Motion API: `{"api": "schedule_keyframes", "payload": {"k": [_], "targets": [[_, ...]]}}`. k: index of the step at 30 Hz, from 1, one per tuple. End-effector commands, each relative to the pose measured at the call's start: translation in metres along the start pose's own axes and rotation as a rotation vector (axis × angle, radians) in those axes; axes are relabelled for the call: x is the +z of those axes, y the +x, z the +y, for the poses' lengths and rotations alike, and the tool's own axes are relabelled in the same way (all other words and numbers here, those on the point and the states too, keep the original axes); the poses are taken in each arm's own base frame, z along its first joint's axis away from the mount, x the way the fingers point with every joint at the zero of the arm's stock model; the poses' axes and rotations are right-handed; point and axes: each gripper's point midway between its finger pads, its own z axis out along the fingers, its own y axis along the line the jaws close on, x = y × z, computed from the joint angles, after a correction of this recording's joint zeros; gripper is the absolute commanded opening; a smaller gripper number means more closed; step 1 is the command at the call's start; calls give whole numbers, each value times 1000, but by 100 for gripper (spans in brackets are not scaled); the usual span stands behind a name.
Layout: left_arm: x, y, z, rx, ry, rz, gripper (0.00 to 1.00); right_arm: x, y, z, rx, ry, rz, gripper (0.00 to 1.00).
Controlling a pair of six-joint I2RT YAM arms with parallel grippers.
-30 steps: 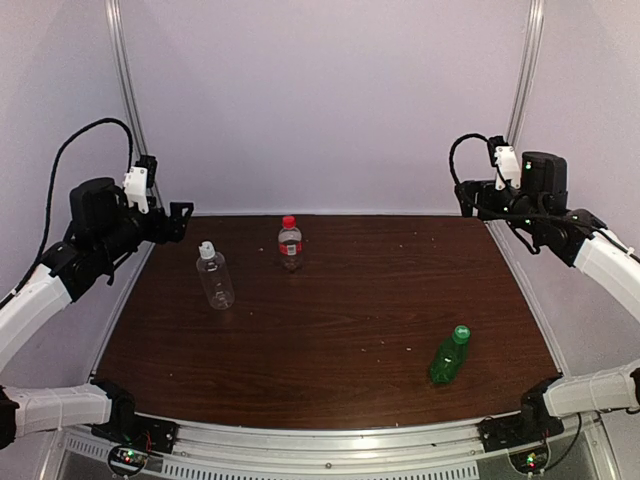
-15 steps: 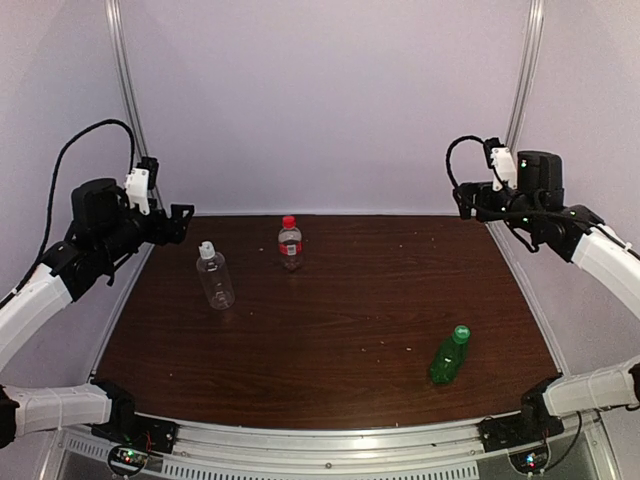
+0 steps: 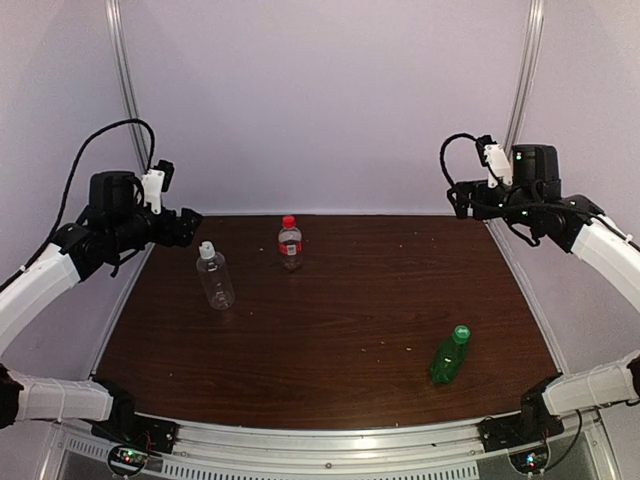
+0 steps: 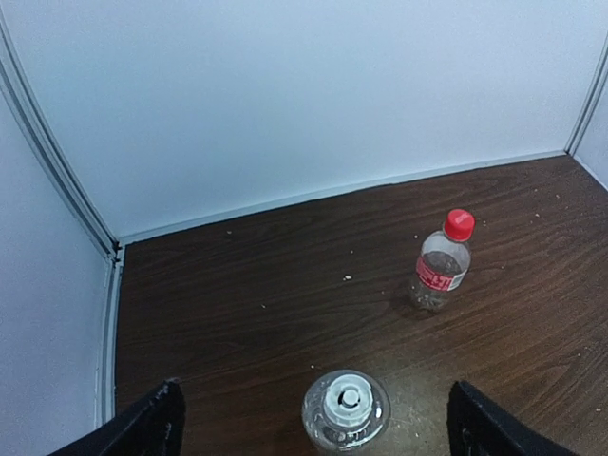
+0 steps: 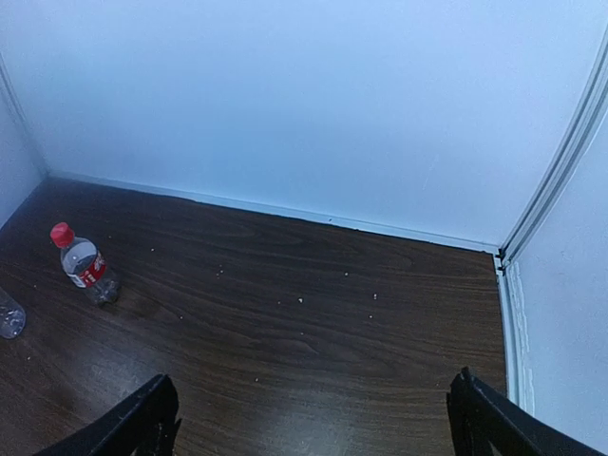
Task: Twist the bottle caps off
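Note:
A clear bottle [image 3: 217, 285] with a white nozzle cap [image 3: 207, 251] stands at the left; in the left wrist view the cap [image 4: 347, 402] sits between my open fingers. A small clear bottle [image 3: 290, 247] with a red cap [image 3: 289, 222] stands at the back middle, and shows in the left wrist view [image 4: 439, 271] and right wrist view [image 5: 88, 267]. A green bottle [image 3: 447, 358] with a green cap [image 3: 461, 332] stands front right. My left gripper [image 3: 186, 225] is open, raised above and left of the clear bottle. My right gripper [image 3: 462, 198] is open, raised over the back right corner.
The dark wooden table [image 3: 350, 320] is walled by white panels at the back and sides, with metal corner posts [image 3: 128, 90]. Small white crumbs dot the table surface. Both arm bases sit at the near edge.
My left gripper has lowered slightly and turned a little. My right gripper has shifted slightly left. The bottles have not moved.

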Motion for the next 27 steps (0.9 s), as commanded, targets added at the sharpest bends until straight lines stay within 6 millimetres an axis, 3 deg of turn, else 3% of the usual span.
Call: {"api": "schedule_keyframes", "payload": {"k": [1,10,21,27], "targets": [[8,4,-15,17,78,50,98,3,5,16,-20,-59,36,100],[36,30,-24,23,115,187,94,12,15,39,-22,-153,54,100],[70,66,-26,23,115,348,73,8,11,49,-19,-210,36,100],[78,79,-27,21,116,388,61,12,16,52,-24,-218,55,100]]}}
